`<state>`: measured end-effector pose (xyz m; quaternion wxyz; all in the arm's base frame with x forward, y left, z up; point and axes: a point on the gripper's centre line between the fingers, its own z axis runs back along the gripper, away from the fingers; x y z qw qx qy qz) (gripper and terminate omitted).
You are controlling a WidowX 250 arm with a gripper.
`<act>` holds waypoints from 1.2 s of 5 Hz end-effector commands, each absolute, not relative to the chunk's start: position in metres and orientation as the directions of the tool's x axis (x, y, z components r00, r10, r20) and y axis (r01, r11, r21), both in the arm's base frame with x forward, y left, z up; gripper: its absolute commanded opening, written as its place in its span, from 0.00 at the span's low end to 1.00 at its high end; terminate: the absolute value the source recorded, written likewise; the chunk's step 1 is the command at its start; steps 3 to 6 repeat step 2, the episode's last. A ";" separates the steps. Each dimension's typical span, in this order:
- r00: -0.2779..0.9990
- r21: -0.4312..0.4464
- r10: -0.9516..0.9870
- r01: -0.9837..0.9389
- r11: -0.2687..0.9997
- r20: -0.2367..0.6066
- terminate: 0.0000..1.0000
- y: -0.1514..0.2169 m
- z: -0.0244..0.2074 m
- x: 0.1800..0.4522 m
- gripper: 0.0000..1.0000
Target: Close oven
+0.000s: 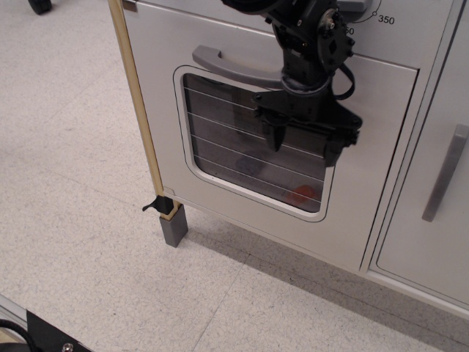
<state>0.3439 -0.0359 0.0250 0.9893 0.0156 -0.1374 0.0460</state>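
My two black fingers are spreading wide apart with nothing between them, and my gripper is hanging in front of the oven window, just below the right end of the curved grey handle. The oven door is lying flush with the cabinet front, shut, an orange shape showing dimly behind the wire lines. To its right, the cupboard door with the straight bar handle is standing closed.
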 end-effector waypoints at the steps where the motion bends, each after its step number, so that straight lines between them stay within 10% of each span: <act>1: 0.937 0.006 0.082 -0.089 0.996 0.338 0.00 -0.035 0.059 0.362 1.00; 2: 0.937 0.006 0.082 -0.089 0.996 0.338 1.00 -0.035 0.059 0.362 1.00; 6: 0.937 0.006 0.082 -0.089 0.996 0.338 1.00 -0.035 0.059 0.362 1.00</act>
